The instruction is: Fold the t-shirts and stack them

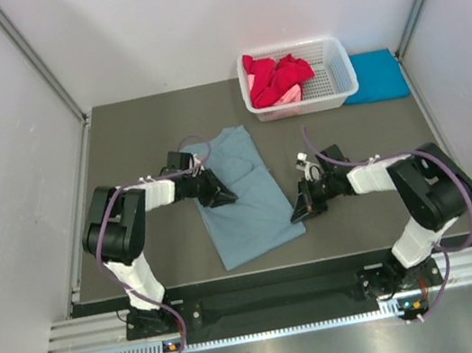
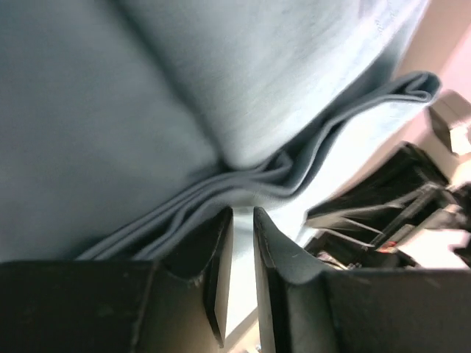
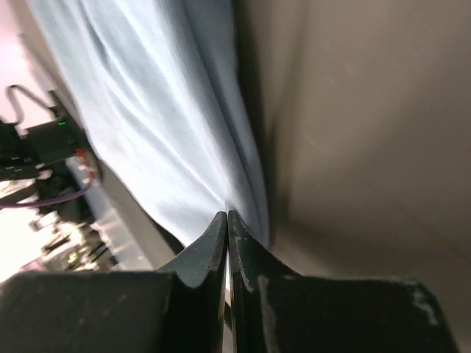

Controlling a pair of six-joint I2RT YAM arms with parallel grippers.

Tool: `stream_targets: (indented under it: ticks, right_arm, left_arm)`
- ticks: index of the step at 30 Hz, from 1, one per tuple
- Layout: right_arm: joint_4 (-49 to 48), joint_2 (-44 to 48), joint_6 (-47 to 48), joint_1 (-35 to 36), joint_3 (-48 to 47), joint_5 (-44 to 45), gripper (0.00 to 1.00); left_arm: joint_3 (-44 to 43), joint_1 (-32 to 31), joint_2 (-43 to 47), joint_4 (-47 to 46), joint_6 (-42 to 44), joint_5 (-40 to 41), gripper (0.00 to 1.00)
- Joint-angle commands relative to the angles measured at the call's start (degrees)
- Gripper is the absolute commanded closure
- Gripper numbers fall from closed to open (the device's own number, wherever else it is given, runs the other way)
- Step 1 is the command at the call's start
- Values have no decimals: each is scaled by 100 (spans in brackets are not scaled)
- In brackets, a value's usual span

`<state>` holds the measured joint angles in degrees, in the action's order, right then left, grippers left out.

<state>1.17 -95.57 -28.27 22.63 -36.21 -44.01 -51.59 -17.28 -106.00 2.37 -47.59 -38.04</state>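
Note:
The large grey-blue t-shirt (image 1: 249,197) lies folded lengthwise on the table's middle. My left gripper (image 1: 224,197) rests on its left side. In the left wrist view the left gripper (image 2: 241,215) has its jaws a narrow gap apart, pressed into the stacked fold edges of the shirt (image 2: 221,110), with pale cloth in the gap. My right gripper (image 1: 300,213) is at the shirt's right edge. In the right wrist view the right gripper (image 3: 227,215) is shut, and the shirt's creases (image 3: 169,132) run to its tips. Red and pink shirts (image 1: 277,80) lie in the basket. A turquoise shirt (image 1: 376,76) lies beside it.
The white lattice basket (image 1: 331,68) stands at the back right of the dark table (image 1: 131,149). Grey walls and metal frame posts close in the left, right and back. The right arm's cables (image 1: 322,147) loop above the table.

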Motion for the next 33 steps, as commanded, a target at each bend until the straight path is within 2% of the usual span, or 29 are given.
stream_targets:
  ticks: [1, 3, 4, 6, 8, 9, 12, 13, 14, 16, 18, 19, 23, 26, 31, 33]
  right_arm:
    - [952, 537, 849, -154, 149, 963, 98]
    - [1253, 767, 1042, -163, 97, 1087, 98]
    - [1376, 898, 1078, -163, 53, 1157, 98]
    - [1745, 1294, 1157, -163, -61, 1394, 96]
    - [2096, 1601, 1184, -163, -132, 1613, 91]
    - [2176, 1672, 1158, -163, -167, 1650, 89]
    - [2388, 1875, 982, -163, -133, 1755, 77]
    - [2405, 1910, 938, -163, -106, 1747, 67]
    - [2406, 1945, 868, -163, -62, 1668, 64]
    - [2239, 1981, 780, -154, 122, 1493, 56]
    - [1968, 1998, 613, -154, 341, 1290, 51]
    - [1870, 1998, 569, -163, 394, 1237, 47]
    - [1404, 1867, 314, -145, 641, 930, 46]
    - [1141, 1761, 121, -154, 755, 850, 47]
    - [1096, 1691, 138, -154, 773, 859, 48]
    - [1157, 1682, 182, -154, 721, 885, 48]
  left_arm:
    - [106, 260, 263, 1131, 979, 1201, 76]
    - [97, 260, 552, 1361, 1181, 1264, 73]
    - [97, 260, 675, 1467, 1226, 1273, 66]
    - [71, 251, 1165, 1845, 1305, 1483, 60]
    - [9, 243, 1754, 2308, 1436, 1859, 51]
    - [-104, 234, 1940, 2486, 1472, 1992, 43]
    - [-315, 225, 2652, 3224, 1560, 2362, 26]
    - [-334, 225, 2811, 3435, 1551, 2415, 25]
    - [-334, 199, 3134, 3611, 1473, 2433, 21]
    - [-159, 155, 3461, 4095, 1315, 2451, 19]
    - [261, -64, 3962, 4323, 999, 2459, 14]
    - [447, -178, 4146, 4359, 858, 2459, 14]
    - [1247, -828, 5051, 4447, -72, 2608, 14]
    - [1643, -1241, 5273, 4447, -608, 2731, 23]
    - [1819, -2077, 5002, 4167, -1172, 3083, 32]
    - [1976, -2201, 4861, 3798, -1366, 2996, 41]
